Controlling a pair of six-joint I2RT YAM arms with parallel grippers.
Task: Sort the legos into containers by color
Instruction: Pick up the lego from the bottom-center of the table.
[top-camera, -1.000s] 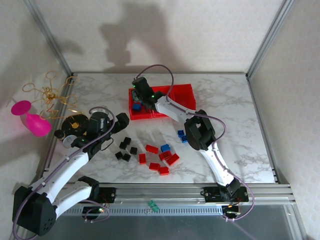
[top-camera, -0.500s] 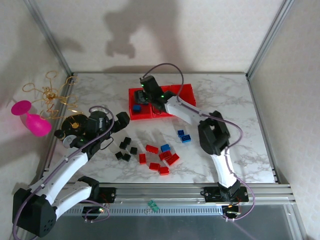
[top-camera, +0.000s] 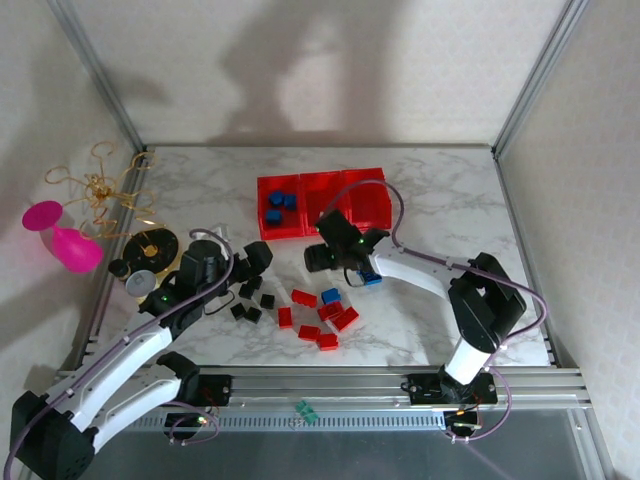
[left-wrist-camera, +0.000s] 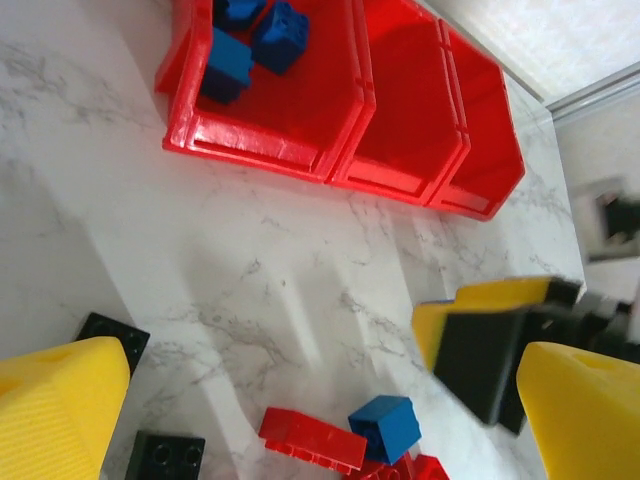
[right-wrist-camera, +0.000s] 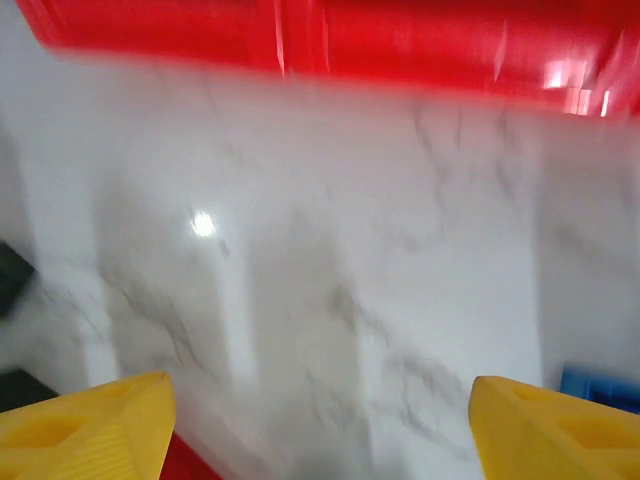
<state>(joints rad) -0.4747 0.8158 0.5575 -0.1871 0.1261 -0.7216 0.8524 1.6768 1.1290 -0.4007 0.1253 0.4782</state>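
Three joined red containers (top-camera: 322, 200) stand at the back of the table, with blue legos (top-camera: 280, 205) in the left one. Black legos (top-camera: 250, 300), red legos (top-camera: 320, 315) and a blue one (top-camera: 330, 296) lie loose in the middle. My right gripper (top-camera: 320, 255) hovers open over bare marble just in front of the containers, its yellow fingers (right-wrist-camera: 85, 425) wide apart with nothing between them. My left gripper (top-camera: 255, 262) is open above the black legos. In the left wrist view a red lego (left-wrist-camera: 310, 438) and a blue one (left-wrist-camera: 385, 428) lie on the table ahead of it.
A pink goblet (top-camera: 60, 240), a gold wire tangle (top-camera: 100, 190) and round discs (top-camera: 150, 250) sit at the left edge. More blue legos (top-camera: 372, 278) lie beside the right arm's wrist. A small green piece (top-camera: 306, 411) rests on the front rail.
My right gripper has pulled back out of the left container toward the front and opened. More blue legos now show in that container. The left arm has shifted slightly toward the front.
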